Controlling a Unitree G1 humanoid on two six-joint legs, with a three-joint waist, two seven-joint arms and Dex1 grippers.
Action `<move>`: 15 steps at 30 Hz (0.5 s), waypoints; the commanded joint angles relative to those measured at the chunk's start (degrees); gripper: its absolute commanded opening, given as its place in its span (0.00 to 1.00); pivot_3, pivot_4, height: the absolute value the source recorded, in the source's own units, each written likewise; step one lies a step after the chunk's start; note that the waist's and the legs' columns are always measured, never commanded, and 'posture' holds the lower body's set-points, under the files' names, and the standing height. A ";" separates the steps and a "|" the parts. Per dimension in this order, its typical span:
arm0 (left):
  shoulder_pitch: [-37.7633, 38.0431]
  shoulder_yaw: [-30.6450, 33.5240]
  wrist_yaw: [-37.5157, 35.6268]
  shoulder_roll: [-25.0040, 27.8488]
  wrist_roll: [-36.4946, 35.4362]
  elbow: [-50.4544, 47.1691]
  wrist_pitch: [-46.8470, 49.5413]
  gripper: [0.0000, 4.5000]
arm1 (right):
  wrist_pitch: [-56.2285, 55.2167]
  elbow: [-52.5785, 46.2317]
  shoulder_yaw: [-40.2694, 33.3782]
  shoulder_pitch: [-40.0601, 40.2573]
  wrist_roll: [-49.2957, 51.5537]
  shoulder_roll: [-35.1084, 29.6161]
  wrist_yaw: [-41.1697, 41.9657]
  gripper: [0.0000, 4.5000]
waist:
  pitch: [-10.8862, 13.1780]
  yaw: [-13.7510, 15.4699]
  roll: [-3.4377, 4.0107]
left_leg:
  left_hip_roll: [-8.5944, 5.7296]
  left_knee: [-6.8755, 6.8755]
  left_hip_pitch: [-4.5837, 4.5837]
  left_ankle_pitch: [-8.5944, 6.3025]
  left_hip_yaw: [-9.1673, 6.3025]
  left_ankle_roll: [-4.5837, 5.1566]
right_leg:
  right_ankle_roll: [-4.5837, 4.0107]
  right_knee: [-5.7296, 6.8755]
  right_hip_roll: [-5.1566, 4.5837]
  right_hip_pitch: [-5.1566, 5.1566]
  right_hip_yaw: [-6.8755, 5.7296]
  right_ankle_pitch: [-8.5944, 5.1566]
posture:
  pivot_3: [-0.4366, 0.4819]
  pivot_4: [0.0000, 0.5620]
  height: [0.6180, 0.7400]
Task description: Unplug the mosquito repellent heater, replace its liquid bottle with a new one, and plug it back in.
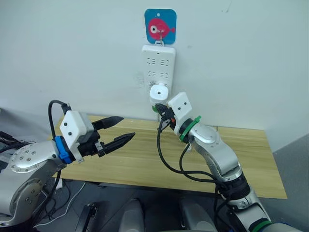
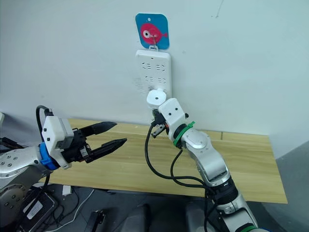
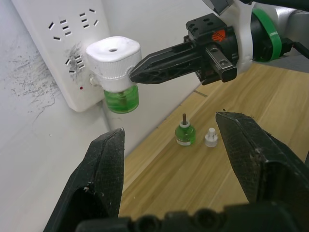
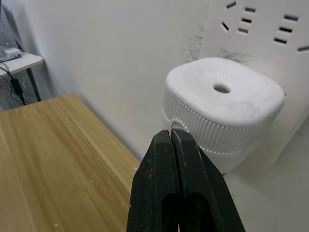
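Observation:
The white mosquito repellent heater (image 1: 159, 92) sits plugged into the lower part of a white power strip (image 1: 158, 65) on the wall, with a green liquid bottle (image 3: 120, 99) screwed in under it. My right gripper (image 4: 171, 133) is shut with nothing in it, and its tips rest against the heater's ribbed side (image 3: 137, 72). My left gripper (image 1: 128, 127) hangs open over the left part of the wooden table (image 1: 140, 162), pointing toward the heater from a distance. A second green bottle (image 3: 185, 133) with a bare wick stands on the table near the wall.
A small white cap (image 3: 210, 137) stands next to the second bottle. A blue hook plate with a pink fish (image 1: 160, 26) holds the strip on the wall. Black cables (image 1: 169, 169) loop from my right wrist over the table.

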 commanded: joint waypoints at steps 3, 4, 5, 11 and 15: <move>-1.26 0.48 -0.01 -0.31 2.27 3.01 -2.63 0.74 | 1.49 -10.74 -0.03 3.45 8.16 -5.76 10.80 0.01 | 0.00 0.11 0.00 | 0.01 -0.03 0.00 -0.01 0.01 0.01 | 0.00 -0.01 0.00 -0.02 0.00 0.00 | 0.44 0.26 0.93; -1.38 0.31 -0.35 -0.20 2.95 3.88 -3.20 0.74 | 1.42 -11.89 0.19 3.93 9.26 -6.99 12.54 0.01 | 0.00 0.00 0.00 | 0.04 -0.04 0.01 -0.01 -0.01 0.01 | -0.01 0.00 0.02 -0.02 -0.03 0.00 | 0.44 0.25 0.93; -1.41 0.19 -0.84 0.01 3.70 4.78 -3.76 0.74 | 1.66 -13.17 0.27 4.44 10.61 -8.16 14.30 0.01 | 0.00 -0.20 0.00 | 0.06 -0.04 0.02 -0.01 -0.02 0.01 | -0.01 0.03 0.04 -0.03 -0.03 0.00 | 0.44 0.25 0.93; 3.07 -0.06 -12.53 6.82 13.39 14.95 -14.06 0.93 | 2.64 -18.40 -5.57 8.90 14.01 -23.80 24.07 0.08 | -0.10 -0.78 -0.08 | 0.02 -0.04 0.04 -0.01 0.02 0.01 | -0.02 0.02 0.01 -0.02 -0.01 0.01 | 0.41 0.21 0.93; 2.72 -0.30 -15.39 8.68 16.41 20.40 -17.77 1.00 | 2.06 -17.22 -11.32 10.45 17.95 -30.21 28.70 0.37 | -0.28 -0.85 -0.16 | 0.02 -0.01 0.06 0.00 0.05 0.01 | 0.03 0.03 0.00 -0.01 -0.02 -0.02 | 0.40 0.18 0.93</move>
